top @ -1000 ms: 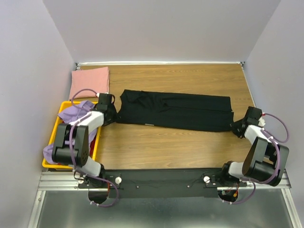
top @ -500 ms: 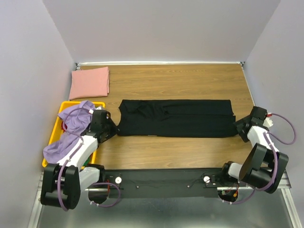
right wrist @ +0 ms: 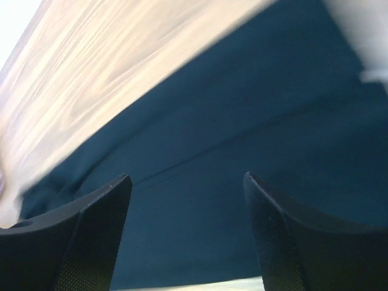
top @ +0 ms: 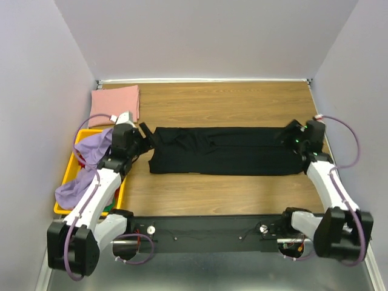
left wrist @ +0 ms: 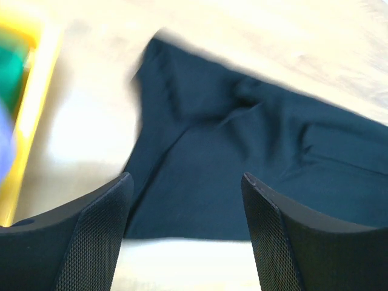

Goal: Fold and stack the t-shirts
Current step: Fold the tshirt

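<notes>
top view: a black t-shirt (top: pixel 224 150) lies folded into a long band across the middle of the wooden table (top: pixel 230 100), its long axis running left to right between the two arms. the left gripper (top: pixel 147 133) hangs over the band's left end and the right gripper (top: pixel 284 138) over its right end, each arm nearest its own end. a folded pink t-shirt (top: pixel 115 103) sits at the far left corner, and a lavender t-shirt (top: pixel 91 151) drapes over the yellow crate (top: pixel 86 131).

left wrist view: the fingers (left wrist: pixel 97 230) stand spread with nothing between them, the shirt's left end just ahead.

right wrist view: the fingers (right wrist: pixel 79 236) are likewise parted and empty above black cloth. the next fold likely carries one end over the other along that axis.
</notes>
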You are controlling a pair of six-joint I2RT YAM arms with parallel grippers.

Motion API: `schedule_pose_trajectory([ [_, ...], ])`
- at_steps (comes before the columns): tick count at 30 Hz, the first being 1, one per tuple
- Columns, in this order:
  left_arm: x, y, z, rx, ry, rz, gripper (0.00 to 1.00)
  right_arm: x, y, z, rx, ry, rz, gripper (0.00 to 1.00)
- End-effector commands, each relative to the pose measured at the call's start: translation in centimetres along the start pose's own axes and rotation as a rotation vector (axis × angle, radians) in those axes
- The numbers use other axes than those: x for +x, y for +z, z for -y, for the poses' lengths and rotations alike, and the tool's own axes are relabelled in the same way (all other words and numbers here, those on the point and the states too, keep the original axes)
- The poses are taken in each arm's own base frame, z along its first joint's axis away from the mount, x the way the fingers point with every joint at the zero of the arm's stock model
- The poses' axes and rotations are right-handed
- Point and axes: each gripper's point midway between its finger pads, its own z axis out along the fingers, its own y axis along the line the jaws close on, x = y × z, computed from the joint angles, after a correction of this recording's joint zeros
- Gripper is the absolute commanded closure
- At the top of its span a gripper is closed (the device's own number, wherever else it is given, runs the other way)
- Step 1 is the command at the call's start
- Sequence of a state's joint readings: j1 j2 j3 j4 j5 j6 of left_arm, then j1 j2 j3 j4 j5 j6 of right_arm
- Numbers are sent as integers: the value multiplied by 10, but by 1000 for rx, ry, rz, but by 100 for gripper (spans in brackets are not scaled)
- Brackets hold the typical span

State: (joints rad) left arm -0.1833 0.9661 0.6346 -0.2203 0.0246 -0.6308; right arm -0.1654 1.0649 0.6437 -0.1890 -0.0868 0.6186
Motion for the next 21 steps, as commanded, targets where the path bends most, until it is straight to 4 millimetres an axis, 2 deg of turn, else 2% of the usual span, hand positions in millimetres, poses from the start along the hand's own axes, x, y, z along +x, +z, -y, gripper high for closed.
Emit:
schedule_pose_trajectory([
  [1, -21, 23, 34, 103, 194, 27, 23, 33, 14, -93, -281, -134, -135, 20],
  [2, -21, 29, 40, 115, 218, 18, 23, 41, 17, -105, -304, -155, -160, 20],
  [3, -25, 33, 60, 156, 280, 22, 25, 39, 19, -127, -353, -175, -154, 22],
  [4, -13, 50, 59, 141, 309, -30, 25, 56, 18, -146, -399, -210, -192, 23],
  [5, -9, 58, 64, 143, 333, -50, 25, 75, 32, -149, -391, -222, -252, 25],
  [6, -14, 64, 77, 163, 374, -47, 26, 79, 35, -164, -440, -231, -265, 28],
  [7, -3, 80, 73, 149, 384, -94, 26, 83, 35, -185, -486, -245, -281, 30],
  [8, 0, 86, 75, 158, 388, -114, 26, 104, 50, -187, -492, -252, -347, 34],
  [9, -6, 92, 82, 166, 393, -108, 26, 110, 55, -192, -504, -253, -367, 37],
  [10, -3, 98, 81, 163, 404, -121, 26, 117, 60, -199, -520, -260, -386, 40],
  [11, 4, 109, 78, 154, 411, -146, 26, 122, 61, -215, -560, -271, -396, 42],
  [13, -1, 118, 83, 164, 424, -141, 26, 146, 74, -223, -602, -278, -474, 47],
  [14, 4, 125, 80, 162, 435, -158, 26, 148, 70, -243, -672, -282, -501, 49],
  [15, 0, 128, 83, 167, 444, -149, 26, 166, 82, -238, -661, -281, -557, 50],
  [17, 6, 136, 82, 173, 459, -172, 26, 177, 86, -247, -687, -288, -588, 51],
  [19, 7, 141, 83, 178, 460, -178, 26, 190, 94, -243, -677, -297, -616, 55],
  [21, 12, 145, 82, 187, 460, -192, 26, 197, 93, -243, -694, -305, -641, 58],
])
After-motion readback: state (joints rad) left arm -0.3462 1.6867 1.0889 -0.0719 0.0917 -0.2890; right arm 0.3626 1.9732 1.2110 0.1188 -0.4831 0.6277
